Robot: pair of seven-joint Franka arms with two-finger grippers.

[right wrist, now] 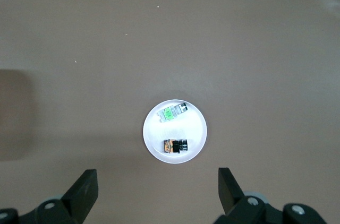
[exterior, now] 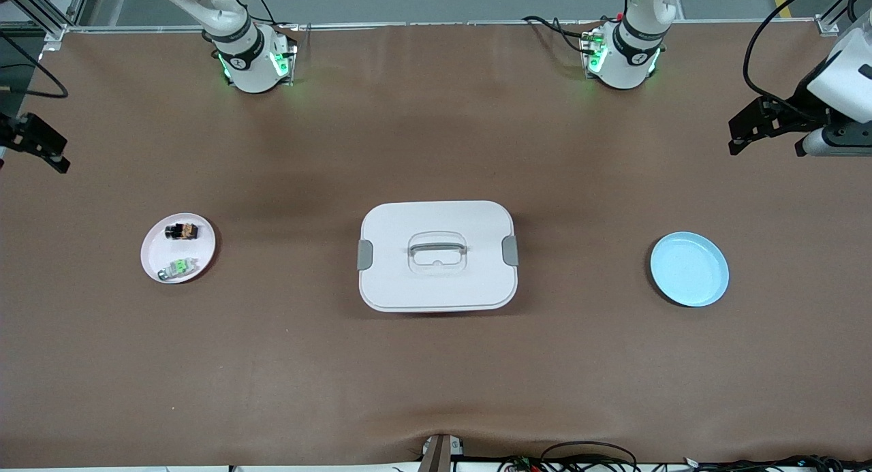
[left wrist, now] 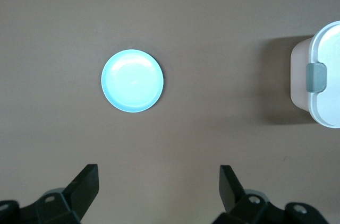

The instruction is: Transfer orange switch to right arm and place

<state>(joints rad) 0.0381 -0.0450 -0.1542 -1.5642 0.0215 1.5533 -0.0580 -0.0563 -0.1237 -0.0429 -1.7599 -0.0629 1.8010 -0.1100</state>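
The orange switch (exterior: 182,231), a tiny black block with an orange middle, lies on a small white plate (exterior: 157,250) toward the right arm's end of the table. It also shows in the right wrist view (right wrist: 176,145). My right gripper (exterior: 37,145) hangs high over the table near that plate, open and empty (right wrist: 156,179). My left gripper (exterior: 763,128) hangs high over the left arm's end of the table, open and empty (left wrist: 158,173).
A pale clear part with a green middle (exterior: 178,268) shares the white plate (right wrist: 196,128). A white lidded container (exterior: 437,255) with a handle stands mid-table. An empty light blue plate (exterior: 689,269) lies toward the left arm's end, seen in the left wrist view (left wrist: 132,80).
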